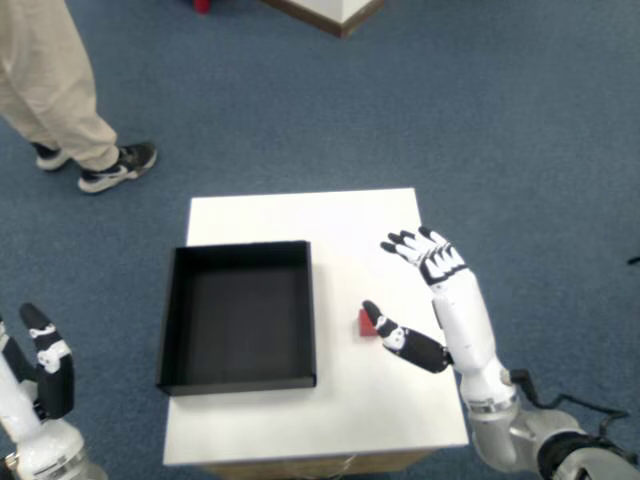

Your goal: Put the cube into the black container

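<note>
My right hand (432, 300) over white table (350, 215), fingers spread wide, holding nothing. Thumb tip touching or just beside red cube (366, 322); cannot tell which. Cube sits on table right of black container (238, 316), outside it. Container on table's left half. My left hand (45, 365) low at left, off table. Blue carpet (500, 120) all round. Person's legs (50, 80) and dark shoes (118, 166) top left.

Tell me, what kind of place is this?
Probably an office or lab room: blue carpet on the floor, a small white table set up for the test, and a person standing nearby.
</note>
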Tool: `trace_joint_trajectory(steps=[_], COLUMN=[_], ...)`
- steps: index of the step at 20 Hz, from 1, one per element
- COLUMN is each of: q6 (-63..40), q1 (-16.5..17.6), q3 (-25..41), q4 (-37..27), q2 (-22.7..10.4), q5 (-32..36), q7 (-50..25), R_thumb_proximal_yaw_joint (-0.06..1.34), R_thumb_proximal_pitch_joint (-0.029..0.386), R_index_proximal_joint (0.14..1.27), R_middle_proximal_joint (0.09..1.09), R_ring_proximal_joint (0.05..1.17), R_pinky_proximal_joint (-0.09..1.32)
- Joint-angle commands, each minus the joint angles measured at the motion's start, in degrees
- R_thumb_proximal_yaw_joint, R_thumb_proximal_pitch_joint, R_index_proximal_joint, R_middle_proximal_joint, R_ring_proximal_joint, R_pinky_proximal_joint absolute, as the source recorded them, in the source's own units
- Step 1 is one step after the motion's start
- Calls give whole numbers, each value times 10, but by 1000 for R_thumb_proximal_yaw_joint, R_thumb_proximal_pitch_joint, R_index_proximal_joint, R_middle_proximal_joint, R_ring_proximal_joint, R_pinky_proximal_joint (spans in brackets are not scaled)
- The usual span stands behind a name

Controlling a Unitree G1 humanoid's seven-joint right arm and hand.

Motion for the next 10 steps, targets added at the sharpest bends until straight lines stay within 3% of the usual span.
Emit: trace_joint_trajectory(steps=[1, 6, 10], q6=[28, 88, 131], q1=[-30, -38, -52], q3=[6, 13, 14], q4=[-5, 27, 58], q2=[-5, 8, 12], q5=[-11, -27, -31], q7=[-25, -21, 8], R_thumb_proximal_yaw_joint=[488, 454, 415], R_thumb_proximal_pitch_joint=[75, 46, -8], R_index_proximal_joint=[423, 457, 477], R_middle_proximal_joint=[323, 341, 345], R_ring_proximal_joint=[309, 314, 308], R_pinky_proximal_joint=[221, 212, 193])
